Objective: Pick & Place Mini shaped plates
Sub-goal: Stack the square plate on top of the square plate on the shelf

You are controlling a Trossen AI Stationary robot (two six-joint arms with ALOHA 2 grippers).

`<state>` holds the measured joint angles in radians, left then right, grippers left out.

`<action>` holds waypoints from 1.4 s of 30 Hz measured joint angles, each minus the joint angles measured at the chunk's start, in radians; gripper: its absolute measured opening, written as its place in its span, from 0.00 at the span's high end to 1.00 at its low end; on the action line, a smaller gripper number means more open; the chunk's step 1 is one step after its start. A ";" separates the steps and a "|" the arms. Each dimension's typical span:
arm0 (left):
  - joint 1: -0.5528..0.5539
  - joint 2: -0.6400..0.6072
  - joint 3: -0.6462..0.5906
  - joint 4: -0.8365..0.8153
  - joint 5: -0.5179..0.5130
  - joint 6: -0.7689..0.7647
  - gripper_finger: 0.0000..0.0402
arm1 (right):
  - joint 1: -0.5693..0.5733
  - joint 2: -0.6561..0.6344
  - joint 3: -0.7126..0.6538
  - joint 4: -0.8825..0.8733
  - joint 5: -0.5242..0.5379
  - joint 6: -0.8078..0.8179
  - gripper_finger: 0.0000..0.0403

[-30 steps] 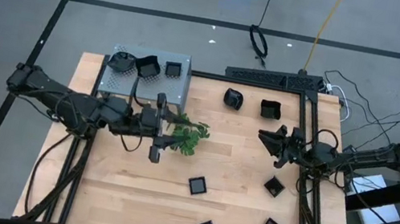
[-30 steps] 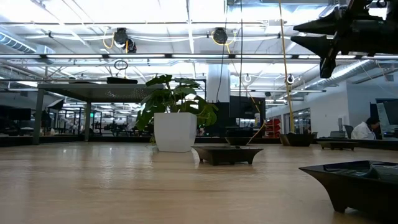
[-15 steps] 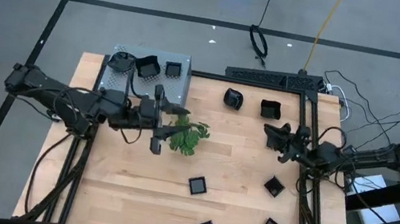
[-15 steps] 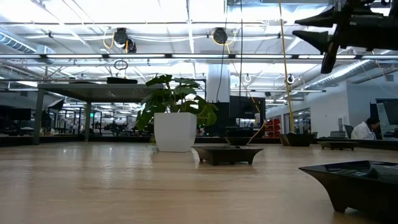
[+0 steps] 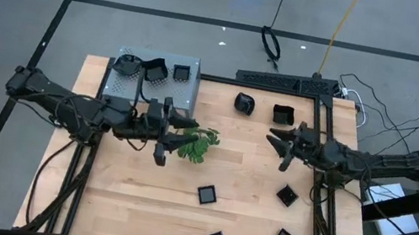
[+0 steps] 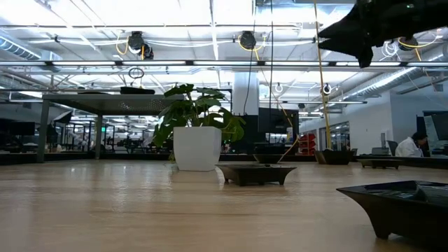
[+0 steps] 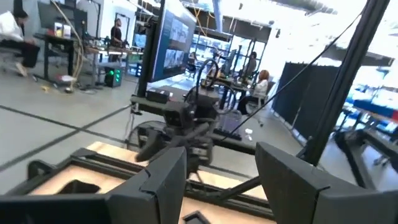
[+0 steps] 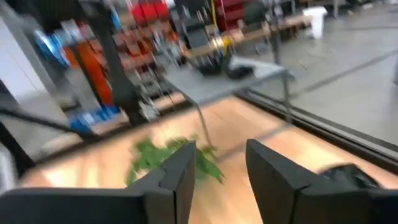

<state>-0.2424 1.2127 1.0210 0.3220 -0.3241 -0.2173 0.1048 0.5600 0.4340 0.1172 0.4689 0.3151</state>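
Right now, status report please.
Left gripper open, empty, by plant. Right gripper open, empty, near rear plates. Nothing blocking.

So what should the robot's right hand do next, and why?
Probably dip toward the rounded black plate just ahead. The right gripper is open, empty and off the table, and three plates already sit on the grey box.

Past two parted dark fingers [image 8: 174, 180], a green potted plant stands on the wooden table [image 8: 261, 134].
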 joint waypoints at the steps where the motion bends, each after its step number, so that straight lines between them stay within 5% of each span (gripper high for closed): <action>1: -0.006 0.000 0.000 0.011 0.000 -0.012 0.51 | -0.007 0.011 0.026 -0.054 0.001 -0.008 0.66; 12: -0.055 -0.004 0.000 0.170 0.001 0.051 0.51 | -0.118 0.244 0.244 -0.357 -0.003 0.088 0.59; 20: -0.041 0.041 0.001 -0.091 0.009 0.017 0.51 | -0.152 0.395 0.286 -0.448 -0.155 0.064 0.59; 23: -0.027 0.093 0.001 -0.154 0.022 -0.011 0.51 | -0.152 0.428 0.307 -0.513 -0.207 0.063 0.59; 30: -0.024 0.253 0.001 -0.175 0.245 -0.022 0.51 | -0.151 0.465 0.391 -0.764 -0.216 -0.007 0.59; 37: -0.078 0.422 0.014 -0.182 0.321 -0.033 0.51 | -0.149 0.465 0.392 -0.841 -0.283 -0.018 0.59; 42: -0.109 0.562 0.145 -0.318 0.330 -0.018 0.51 | -0.149 0.465 0.392 -0.867 -0.291 -0.018 0.59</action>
<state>-0.3510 1.7742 1.1665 0.0044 0.0060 -0.2351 -0.0444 1.0252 0.8257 -0.7502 0.1776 0.2974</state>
